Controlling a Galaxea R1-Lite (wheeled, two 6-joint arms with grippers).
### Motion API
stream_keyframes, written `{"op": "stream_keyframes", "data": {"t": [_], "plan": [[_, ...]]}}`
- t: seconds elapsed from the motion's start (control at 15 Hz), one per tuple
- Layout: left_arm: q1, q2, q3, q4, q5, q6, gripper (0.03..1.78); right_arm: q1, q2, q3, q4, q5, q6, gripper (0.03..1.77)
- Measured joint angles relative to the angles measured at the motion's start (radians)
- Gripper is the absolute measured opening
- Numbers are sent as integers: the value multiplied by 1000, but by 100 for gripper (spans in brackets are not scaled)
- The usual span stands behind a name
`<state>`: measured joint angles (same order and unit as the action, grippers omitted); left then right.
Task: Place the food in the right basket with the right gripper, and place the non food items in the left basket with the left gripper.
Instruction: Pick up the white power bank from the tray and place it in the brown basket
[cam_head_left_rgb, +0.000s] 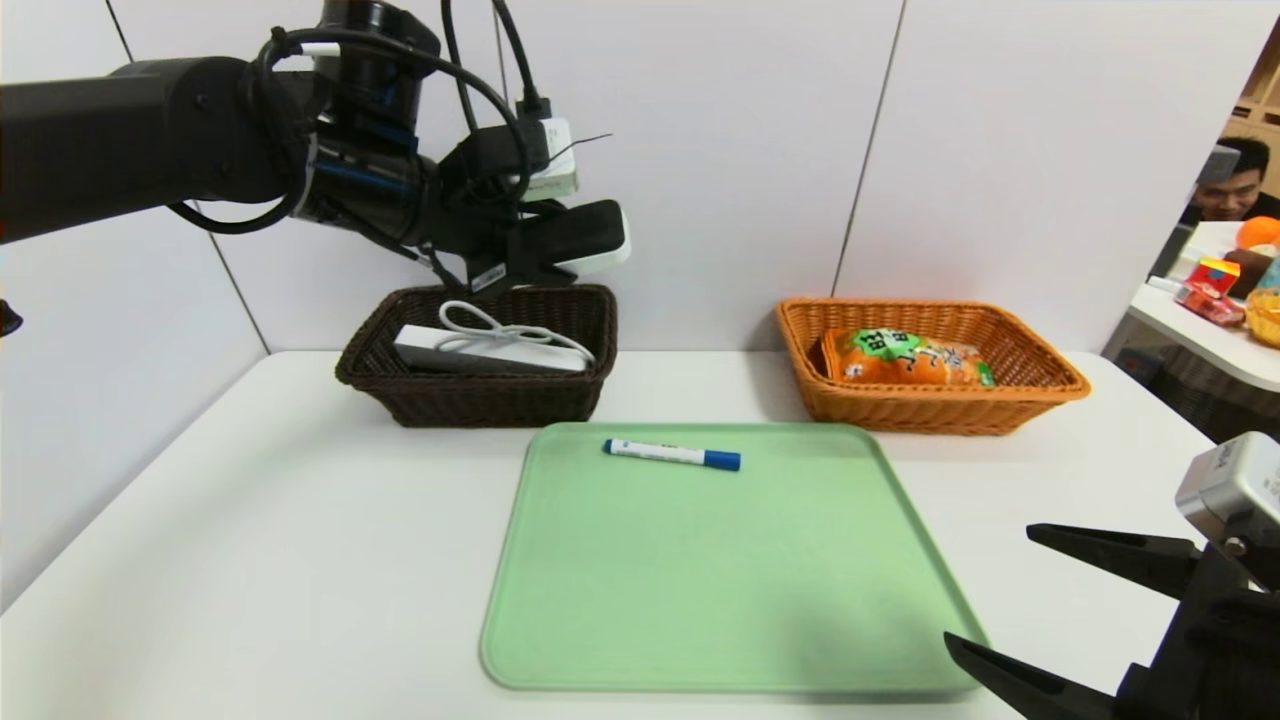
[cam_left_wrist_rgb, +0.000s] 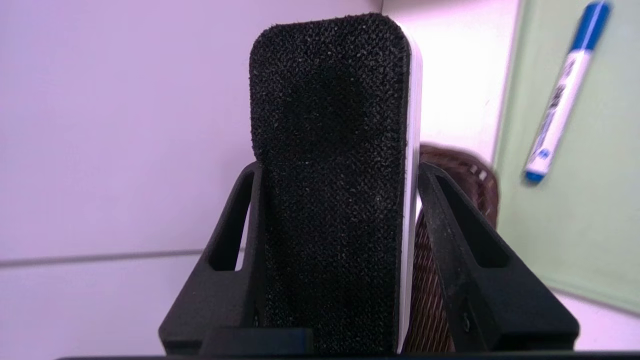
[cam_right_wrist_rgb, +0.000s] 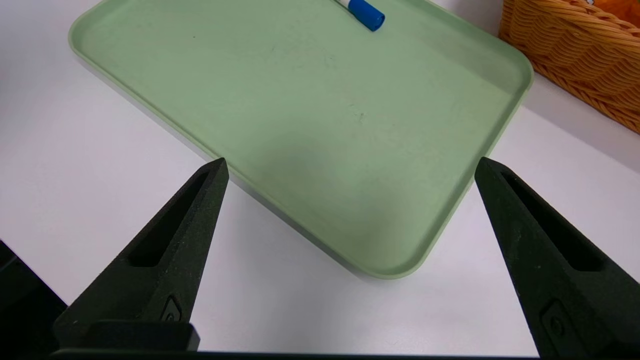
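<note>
Head view: the left gripper (cam_head_left_rgb: 560, 250) clamps the eraser (cam_head_left_rgb: 580, 238) above the dark basket (cam_head_left_rgb: 480, 395), while the right gripper (cam_head_left_rgb: 1010, 600) gapes, parked beside the tray (cam_head_left_rgb: 720, 640).

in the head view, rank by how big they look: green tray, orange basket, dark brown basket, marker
1. green tray, largest by far
2. orange basket
3. dark brown basket, close to the orange one, slightly smaller
4. marker, smallest

The tray sits nearer the camera, which exaggerates its lead.

Bright, even light; soft shadows.
</note>
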<state>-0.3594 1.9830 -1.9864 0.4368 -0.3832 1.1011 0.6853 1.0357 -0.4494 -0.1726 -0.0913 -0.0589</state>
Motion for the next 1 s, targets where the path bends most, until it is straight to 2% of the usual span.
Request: {"op": "stream_keyframes", "data": {"t": [0.33, 0.73, 1.0], "plan": [[87, 58, 0, -42, 3, -4, 93, 0, 1, 0, 1, 0, -7, 170], [101, 152, 0, -111, 2, -5, 93, -1, 1, 8, 1, -1, -5, 170], [111, 216, -1, -117, 3, -9, 93, -1, -1, 22, 1, 0, -3, 170]]}}
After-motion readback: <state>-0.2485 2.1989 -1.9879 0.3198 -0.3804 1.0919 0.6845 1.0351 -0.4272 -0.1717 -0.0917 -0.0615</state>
